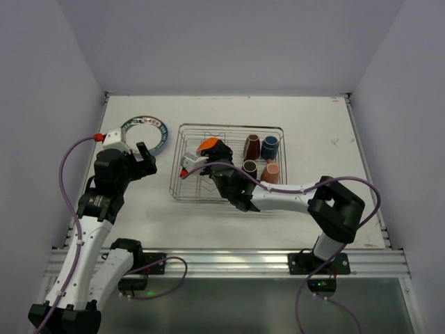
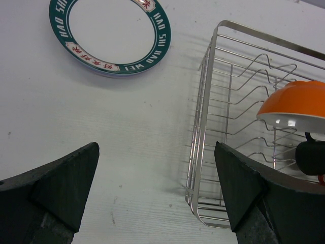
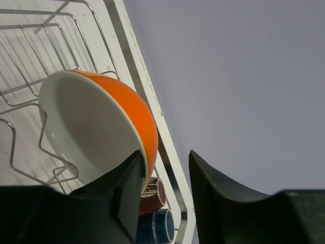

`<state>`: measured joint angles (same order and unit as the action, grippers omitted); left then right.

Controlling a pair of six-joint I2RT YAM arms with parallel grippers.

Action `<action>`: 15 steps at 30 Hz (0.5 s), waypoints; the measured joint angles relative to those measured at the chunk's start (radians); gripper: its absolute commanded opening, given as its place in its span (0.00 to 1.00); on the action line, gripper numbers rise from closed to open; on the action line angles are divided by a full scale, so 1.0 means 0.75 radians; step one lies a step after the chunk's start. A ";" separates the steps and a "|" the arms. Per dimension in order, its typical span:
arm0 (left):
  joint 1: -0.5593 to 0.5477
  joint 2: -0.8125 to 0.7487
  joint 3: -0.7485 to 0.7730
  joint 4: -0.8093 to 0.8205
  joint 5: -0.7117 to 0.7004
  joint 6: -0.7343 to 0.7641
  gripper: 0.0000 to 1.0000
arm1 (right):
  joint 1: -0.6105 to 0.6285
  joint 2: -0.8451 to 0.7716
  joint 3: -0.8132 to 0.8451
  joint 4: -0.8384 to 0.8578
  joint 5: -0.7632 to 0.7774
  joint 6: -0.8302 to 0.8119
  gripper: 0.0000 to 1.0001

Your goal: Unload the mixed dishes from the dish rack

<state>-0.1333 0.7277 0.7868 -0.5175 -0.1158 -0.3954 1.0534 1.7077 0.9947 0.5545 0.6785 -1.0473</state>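
Right wrist: right end effector (image 3: 165,156), jaws parted, straddles the rim of the orange bowl (image 3: 86,127) in the dish rack (image 2: 202,119); left end effector (image 2: 156,152) gapes empty above the desk (image 2: 101,127).

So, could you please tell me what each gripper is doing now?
Left gripper: open, empty.
Right gripper: open, jaws astride the bowl rim, not gripping.

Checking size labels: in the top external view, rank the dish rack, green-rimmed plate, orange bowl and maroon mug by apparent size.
1. dish rack
2. green-rimmed plate
3. orange bowl and maroon mug: these look about alike here. The bowl is partly hidden, so they are left unranked.
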 measured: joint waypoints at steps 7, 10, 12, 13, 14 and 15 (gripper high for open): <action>0.000 0.000 0.000 0.000 0.000 0.009 1.00 | -0.056 0.028 -0.002 -0.025 -0.098 0.144 0.26; 0.000 0.000 0.000 0.000 -0.001 0.018 1.00 | -0.087 0.030 -0.004 -0.055 -0.153 0.211 0.19; 0.000 0.000 0.000 0.000 -0.001 0.018 1.00 | -0.105 0.030 -0.003 -0.056 -0.179 0.246 0.18; 0.000 0.000 0.000 0.000 -0.001 0.018 1.00 | -0.112 0.028 -0.003 -0.052 -0.194 0.262 0.13; 0.000 -0.001 0.000 0.000 -0.001 0.018 1.00 | -0.115 0.026 -0.003 -0.050 -0.201 0.277 0.11; 0.000 -0.001 0.000 0.000 -0.001 0.018 1.00 | -0.118 0.025 -0.003 -0.047 -0.208 0.288 0.10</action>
<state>-0.1333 0.7269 0.7868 -0.5175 -0.1162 -0.3817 0.9649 1.7264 0.9928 0.5190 0.5224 -0.8310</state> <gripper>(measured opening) 0.997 0.189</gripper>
